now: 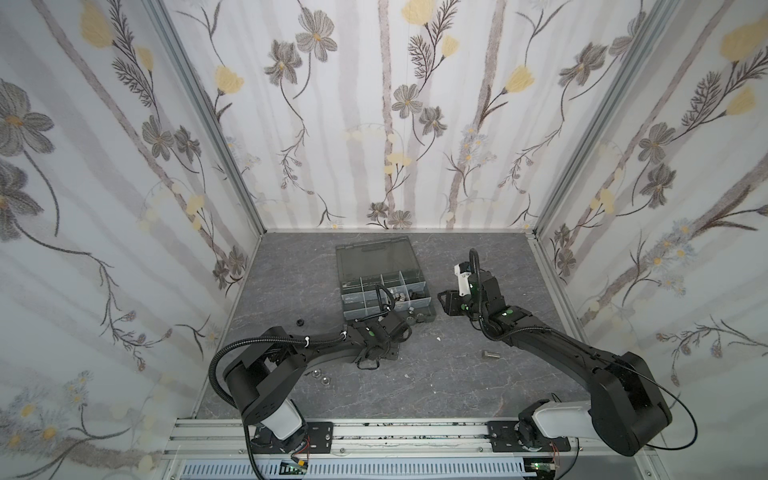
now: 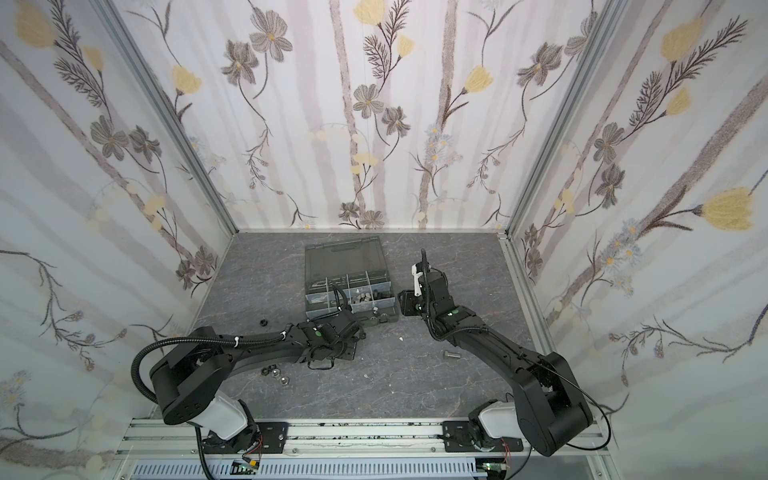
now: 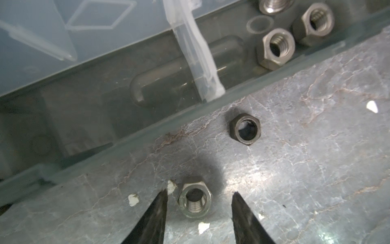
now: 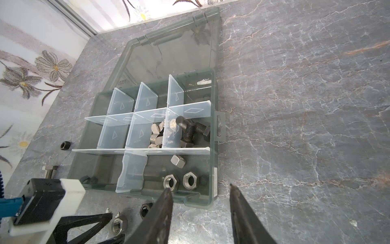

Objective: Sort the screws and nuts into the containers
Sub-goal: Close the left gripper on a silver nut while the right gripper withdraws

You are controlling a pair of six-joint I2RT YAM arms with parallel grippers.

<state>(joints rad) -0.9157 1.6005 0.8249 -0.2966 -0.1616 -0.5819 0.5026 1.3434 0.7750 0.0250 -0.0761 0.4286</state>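
The left gripper [image 3: 199, 192], jaws spread, is straddling a silver nut [image 3: 195, 200] on the worktop [image 3: 306, 169] beside the box [image 3: 101, 105], so pinching it and lifting it into the nut cell [image 4: 158, 166] seems next.

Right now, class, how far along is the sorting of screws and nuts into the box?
Done: black screws share one cell and hex nuts another of the organizer box. In hand: the left gripper straddles a silver nut, not yet clamped. Left on the table: a black nut, a silver screw, more nuts.
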